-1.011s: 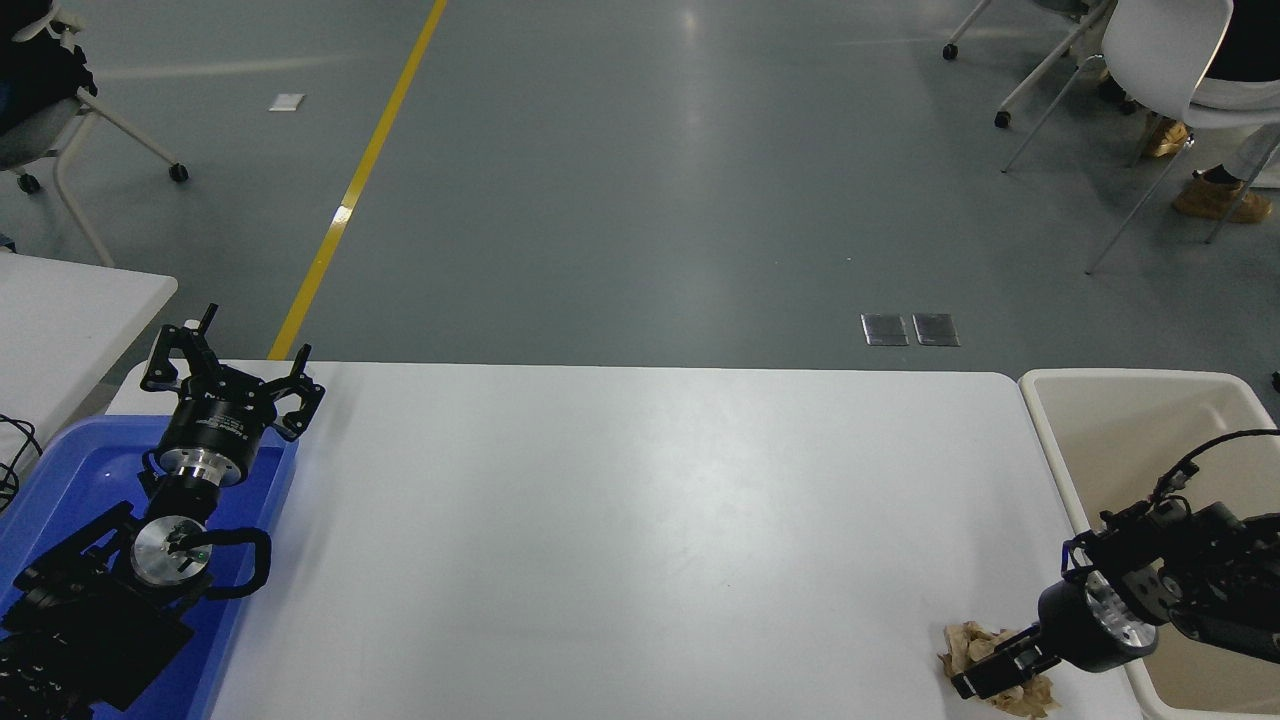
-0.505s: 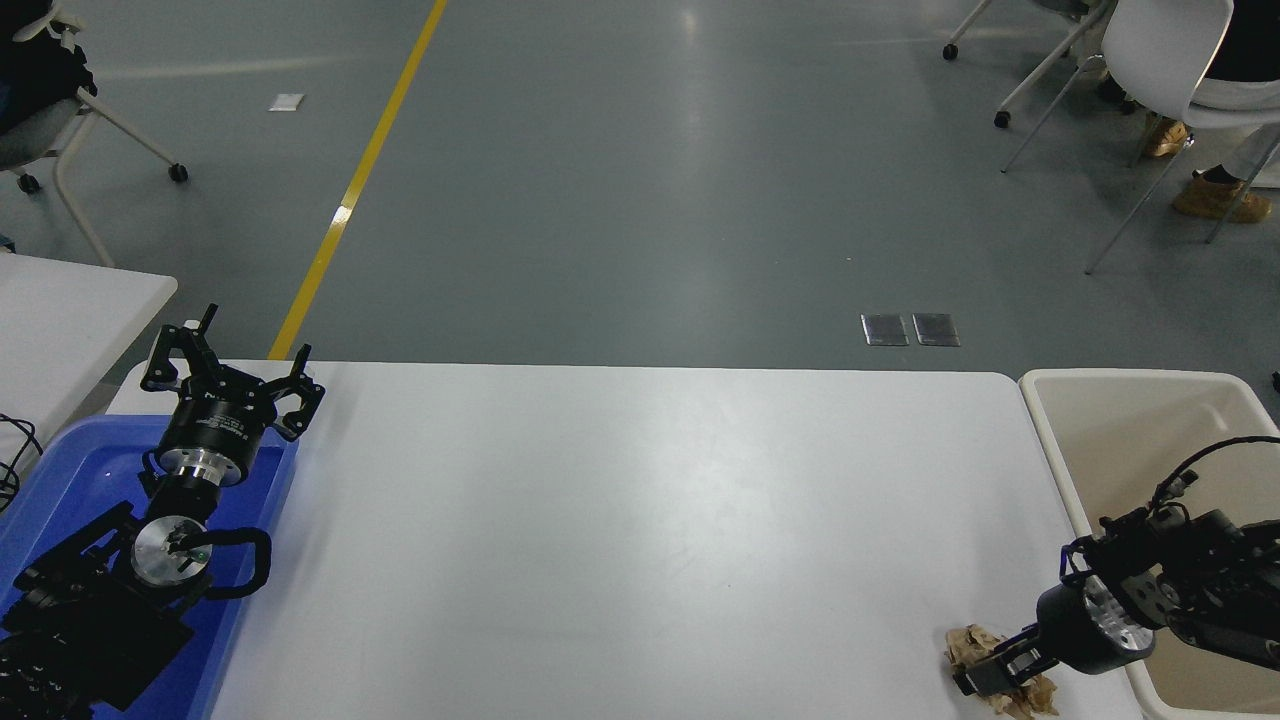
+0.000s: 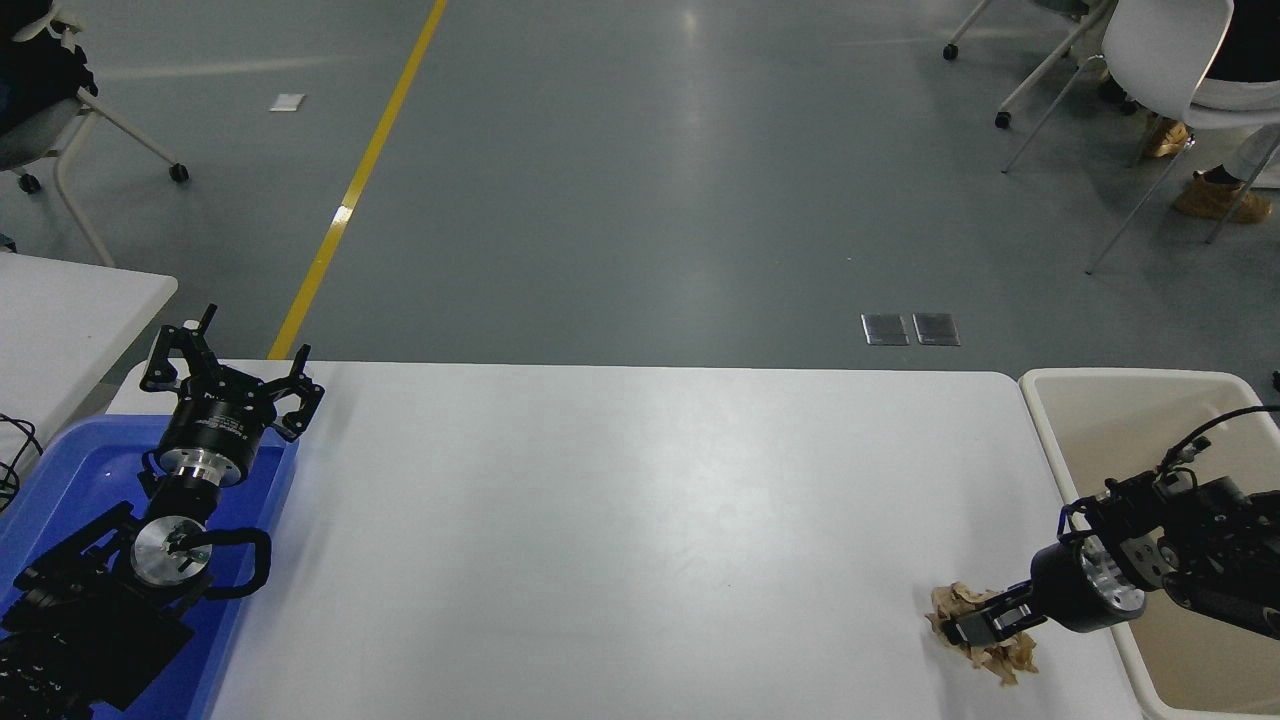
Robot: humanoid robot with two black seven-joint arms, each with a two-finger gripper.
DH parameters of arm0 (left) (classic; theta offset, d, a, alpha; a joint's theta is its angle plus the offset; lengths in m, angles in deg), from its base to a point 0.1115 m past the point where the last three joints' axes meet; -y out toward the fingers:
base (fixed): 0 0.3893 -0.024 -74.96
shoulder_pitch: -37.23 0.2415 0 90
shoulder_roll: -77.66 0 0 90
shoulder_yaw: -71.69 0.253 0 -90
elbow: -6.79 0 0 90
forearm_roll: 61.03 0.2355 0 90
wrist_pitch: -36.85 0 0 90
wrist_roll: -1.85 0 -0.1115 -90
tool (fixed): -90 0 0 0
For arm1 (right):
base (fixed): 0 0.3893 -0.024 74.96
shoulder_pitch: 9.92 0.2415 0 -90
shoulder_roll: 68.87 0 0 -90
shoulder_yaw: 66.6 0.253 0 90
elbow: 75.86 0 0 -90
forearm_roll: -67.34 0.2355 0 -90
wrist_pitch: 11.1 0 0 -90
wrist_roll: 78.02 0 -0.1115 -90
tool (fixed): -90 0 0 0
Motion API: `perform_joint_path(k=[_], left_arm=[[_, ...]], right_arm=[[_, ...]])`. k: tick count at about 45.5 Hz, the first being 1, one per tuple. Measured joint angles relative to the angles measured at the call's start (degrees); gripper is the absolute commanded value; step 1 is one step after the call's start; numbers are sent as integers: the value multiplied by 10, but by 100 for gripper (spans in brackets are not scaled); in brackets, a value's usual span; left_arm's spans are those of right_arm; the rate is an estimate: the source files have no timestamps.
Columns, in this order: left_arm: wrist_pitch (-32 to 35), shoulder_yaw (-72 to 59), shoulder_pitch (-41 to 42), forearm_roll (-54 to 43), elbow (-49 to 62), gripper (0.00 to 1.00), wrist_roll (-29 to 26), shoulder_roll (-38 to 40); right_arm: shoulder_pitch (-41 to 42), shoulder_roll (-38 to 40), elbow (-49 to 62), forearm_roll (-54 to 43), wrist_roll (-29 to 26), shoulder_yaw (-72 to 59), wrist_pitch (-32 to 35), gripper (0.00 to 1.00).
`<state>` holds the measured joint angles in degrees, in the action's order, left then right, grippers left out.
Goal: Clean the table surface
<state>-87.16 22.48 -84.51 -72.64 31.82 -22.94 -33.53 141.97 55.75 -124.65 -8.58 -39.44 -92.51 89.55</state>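
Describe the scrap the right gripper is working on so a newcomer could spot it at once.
Start at the wide white table surface and go to its near right corner, beside the beige bin. There the right gripper sits on a crumpled brown paper wad, the only loose, tan item on the tabletop.

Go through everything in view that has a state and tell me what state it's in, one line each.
Table surface: bare except for the paper wad near its right front corner.
Crumpled brown paper: lying on the table, pinched by the right gripper.
Right gripper: shut on the paper.
Left gripper: open, empty, parked above the blue bin.
Beige bin: looks empty.
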Motion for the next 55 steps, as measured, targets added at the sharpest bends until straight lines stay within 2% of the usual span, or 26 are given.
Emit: perform_joint_path(k=[29,40,55], left_arm=[[0,0,0,0,0,100,0,0],[0,0,0,0,0,100,0,0],[0,0,0,0,0,100,0,0]], right_arm=[[14,13,22,153,13,286,5,0],[20,6,93,261,8,358,5,0],[25,-20,216,415,-35,427,7,0]])
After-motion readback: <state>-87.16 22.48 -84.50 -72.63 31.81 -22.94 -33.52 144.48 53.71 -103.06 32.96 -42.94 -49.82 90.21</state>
